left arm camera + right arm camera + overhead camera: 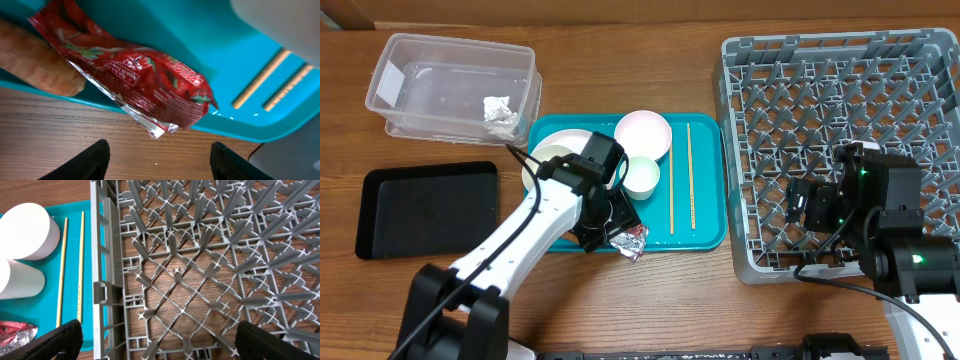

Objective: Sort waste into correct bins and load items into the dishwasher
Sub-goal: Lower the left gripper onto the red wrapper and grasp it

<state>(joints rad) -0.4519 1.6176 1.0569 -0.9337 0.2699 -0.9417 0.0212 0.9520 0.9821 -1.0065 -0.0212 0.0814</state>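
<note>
1. L claw [159, 159]: released, jaws apart, nothing between them. Hangs over near edge of teal tray [705, 205], just above item 2.
2. Red-and-silver foil wrapper [142, 80]: crumpled, lying on tray's near rim, silver end overhanging onto wooden surface [60, 127]. Not gripped.
3. Orange-brown bread-like piece [42, 62]: in tray, touching wrapper's left end.
4. Chopsticks [688, 170], 2 pcs: side by side, right part of tray, lengthwise near-to-far.
5. White bowl [643, 132]: far-centre of tray. Small white cup [642, 177]: just near of bowl. White plate [552, 146]: left part of tray, partly hidden by L arm.
6. Clear plastic tub [430, 60]: far left. Holds crumpled white tissue [500, 112], right end.
7. Black shallow tray [425, 210]: left, near of tub.
8. Grey dish rack [820, 43]: right of teal tray, touching or v. close.
9. R claw [165, 345]: released, jaws wide, holding nothing. Inside rack's near-left area, above pegs.
</note>
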